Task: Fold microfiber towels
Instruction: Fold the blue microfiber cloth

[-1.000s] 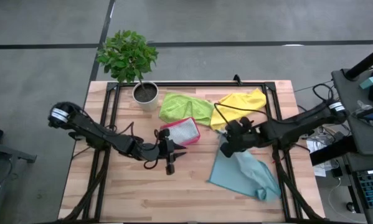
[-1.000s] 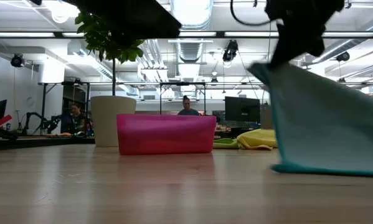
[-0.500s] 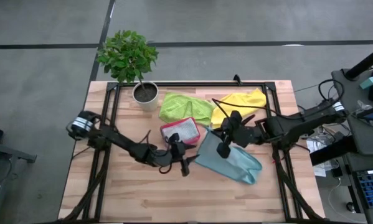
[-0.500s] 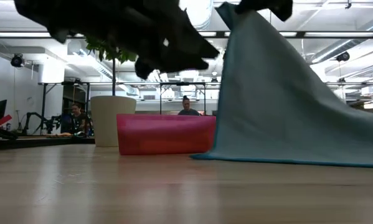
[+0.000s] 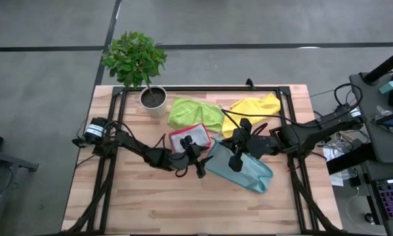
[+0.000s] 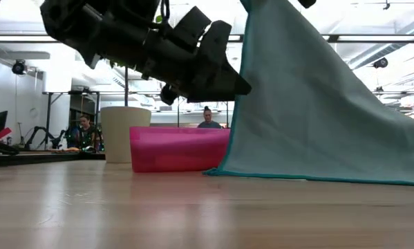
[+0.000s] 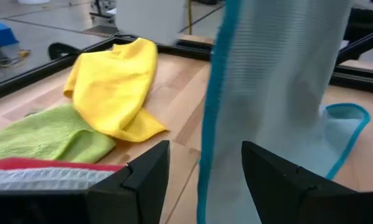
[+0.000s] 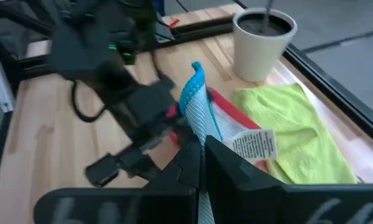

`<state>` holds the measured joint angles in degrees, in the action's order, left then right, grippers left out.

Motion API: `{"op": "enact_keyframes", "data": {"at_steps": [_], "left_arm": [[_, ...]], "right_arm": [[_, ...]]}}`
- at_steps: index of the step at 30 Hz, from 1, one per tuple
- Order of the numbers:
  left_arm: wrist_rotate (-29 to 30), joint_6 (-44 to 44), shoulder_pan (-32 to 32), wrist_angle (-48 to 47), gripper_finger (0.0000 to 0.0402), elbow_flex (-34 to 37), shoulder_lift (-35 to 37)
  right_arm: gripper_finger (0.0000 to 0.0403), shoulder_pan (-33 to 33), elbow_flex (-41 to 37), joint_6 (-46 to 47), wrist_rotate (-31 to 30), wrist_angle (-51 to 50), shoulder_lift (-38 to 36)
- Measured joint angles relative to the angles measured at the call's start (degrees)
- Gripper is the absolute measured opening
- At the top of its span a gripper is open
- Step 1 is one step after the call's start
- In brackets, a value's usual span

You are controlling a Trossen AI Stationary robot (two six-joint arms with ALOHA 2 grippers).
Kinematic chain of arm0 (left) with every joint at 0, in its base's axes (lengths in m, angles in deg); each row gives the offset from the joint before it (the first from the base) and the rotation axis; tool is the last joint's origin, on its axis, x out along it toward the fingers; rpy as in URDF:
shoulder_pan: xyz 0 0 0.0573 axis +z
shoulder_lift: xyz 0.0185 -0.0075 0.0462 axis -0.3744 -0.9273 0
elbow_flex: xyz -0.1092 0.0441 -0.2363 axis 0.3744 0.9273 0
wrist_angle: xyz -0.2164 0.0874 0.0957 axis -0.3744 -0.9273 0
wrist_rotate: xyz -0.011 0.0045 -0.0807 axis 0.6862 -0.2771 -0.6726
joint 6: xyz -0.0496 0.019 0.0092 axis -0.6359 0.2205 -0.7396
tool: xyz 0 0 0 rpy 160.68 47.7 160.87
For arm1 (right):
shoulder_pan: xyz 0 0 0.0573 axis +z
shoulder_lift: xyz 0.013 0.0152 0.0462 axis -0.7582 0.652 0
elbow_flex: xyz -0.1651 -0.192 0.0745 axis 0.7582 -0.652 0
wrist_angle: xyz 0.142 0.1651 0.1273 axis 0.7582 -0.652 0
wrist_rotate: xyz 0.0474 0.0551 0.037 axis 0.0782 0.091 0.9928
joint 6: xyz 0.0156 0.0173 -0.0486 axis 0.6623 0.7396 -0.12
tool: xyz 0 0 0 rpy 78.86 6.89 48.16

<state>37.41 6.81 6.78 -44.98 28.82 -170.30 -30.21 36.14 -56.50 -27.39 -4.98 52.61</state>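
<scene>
A light teal-blue towel (image 5: pixel 245 172) hangs from my right gripper (image 5: pixel 234 159), which is shut on it above the table's middle. In the low view the towel (image 6: pixel 310 104) drapes down as a sheet, its lower hem (image 6: pixel 317 178) on the wood. My left gripper (image 7: pixel 205 180) is open just left of it, one finger on each side of the towel's hanging bound edge (image 7: pixel 212 124); whether they touch it I cannot tell. A lime green towel (image 5: pixel 195 113) and a yellow towel (image 5: pixel 252 108) lie crumpled at the far side. A pale grey cloth (image 5: pixel 193 139) lies in a pink tray (image 5: pixel 180 134). My right gripper pinches the teal towel between its two shut fingers close to a bound corner (image 8: pixel 195 84), which sticks out past the fingertips. The towel hangs below the hold, and its lower part lies on the table.
A potted plant (image 5: pixel 153 98) stands at the far left corner, seen as a white pot (image 6: pixel 120 131) in the low view. The pink tray (image 6: pixel 179 149) stands right behind my left gripper. A black frame (image 5: pixel 203 88) runs round the tabletop. Bare wood lies along the near edge.
My right gripper has risen and gone a little toward the table's left, pulling the teal towel up off the wood into a hanging sheet and dragging its lower end leftward. My left gripper has come down and moved right, up to the towel's hanging edge.
</scene>
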Motion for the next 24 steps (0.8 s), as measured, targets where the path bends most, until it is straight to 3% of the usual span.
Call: {"op": "enact_keyframes", "data": {"at_steps": [6, 13, 17, 24], "left_arm": [[-8.99, -0.04, -0.09, 0.64, 0.0148, -0.13, -1.07], [-12.92, -0.36, -2.38, -2.67, 0.0015, 0.28, -0.7], [-13.4, -1.96, -6.04, -10.06, 0.0006, 0.27, 4.62], [-12.08, -12.34, -13.94, -30.61, 0.0001, -1.94, 18.42]], "right_arm": [[0.0009, 0.91, 0.0, -5.42, -0.02, 6.19, 0.0], [0.0009, 0.91, 0.02, -11.98, -0.04, 10.83, -1.15], [0.0009, 0.91, 0.64, -14.02, 0.02, 9.47, -3.47], [0.0009, 1.55, -1.82, -13.54, 0.29, 3.81, -4.58]]}}
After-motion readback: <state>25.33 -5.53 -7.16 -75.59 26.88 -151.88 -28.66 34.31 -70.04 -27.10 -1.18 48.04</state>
